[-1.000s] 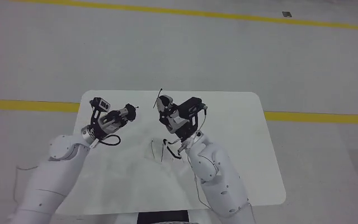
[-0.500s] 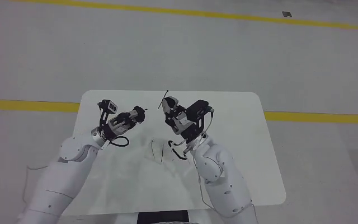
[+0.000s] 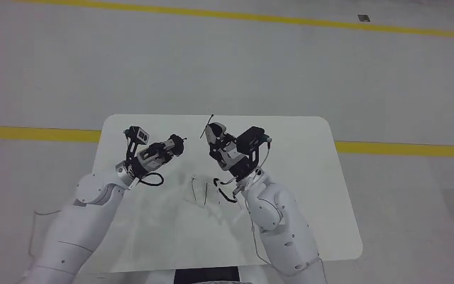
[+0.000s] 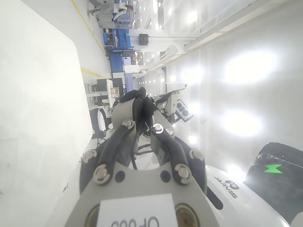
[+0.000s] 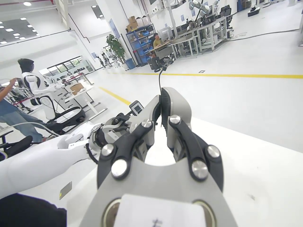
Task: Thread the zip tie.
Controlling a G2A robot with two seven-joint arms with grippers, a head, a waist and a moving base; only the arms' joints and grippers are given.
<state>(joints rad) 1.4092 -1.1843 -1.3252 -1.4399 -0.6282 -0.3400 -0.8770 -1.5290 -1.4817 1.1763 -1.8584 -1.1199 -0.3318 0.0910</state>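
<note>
Zip tie (image 5: 160, 81) stands clamped in our right gripper (image 5: 162, 100) toward the table's (image 3: 305, 142) far edge, free end upright, we judge, so our left gripper (image 3: 177, 144), pinched together nearby, can meet it for threading.

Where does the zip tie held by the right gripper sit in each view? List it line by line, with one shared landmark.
Top view: the zip tie sticks out of the right gripper, over the far part of the white table.
Left wrist view: probably the thin dark strip beyond the left gripper.
Right wrist view: it rises from between the shut jaws.
Shared landmark: the white table.
</note>
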